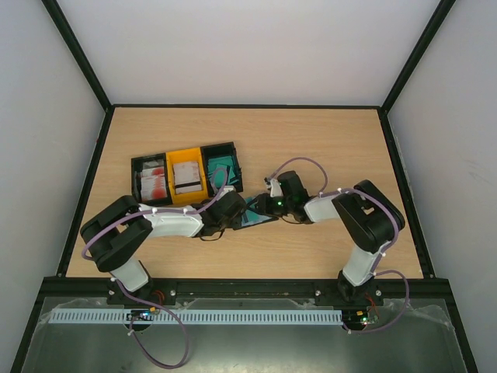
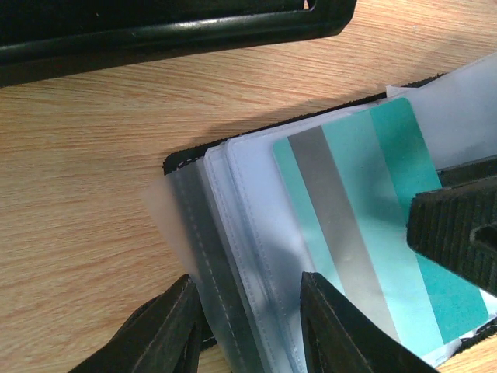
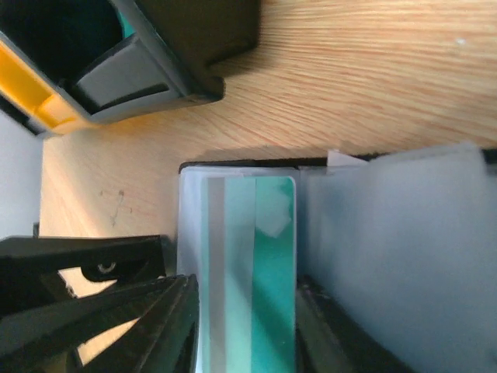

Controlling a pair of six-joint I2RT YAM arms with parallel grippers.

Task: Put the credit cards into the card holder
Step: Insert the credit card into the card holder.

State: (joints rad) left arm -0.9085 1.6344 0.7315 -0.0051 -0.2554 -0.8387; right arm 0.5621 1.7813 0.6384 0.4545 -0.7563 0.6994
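The card holder (image 1: 262,219) lies open on the table between my two grippers, its clear inner sleeves (image 2: 241,233) fanned out. A teal credit card (image 2: 365,202) with a grey stripe lies on the sleeves. My left gripper (image 2: 248,284) stands part open over the sleeves at the holder's edge, one finger on each side. My right gripper (image 3: 247,287) stands open with a finger on each side of the teal card. More credit cards sit in three bins: red-and-white (image 1: 153,183), white with a dark stripe (image 1: 186,175), teal (image 1: 220,167).
The row of bins, black (image 1: 138,165), yellow (image 1: 203,186) and black (image 1: 235,159), stands just behind the holder, its near rim (image 2: 178,31) close to the left gripper. A bin corner (image 3: 194,47) shows ahead of the right gripper. Black frame rails border the table.
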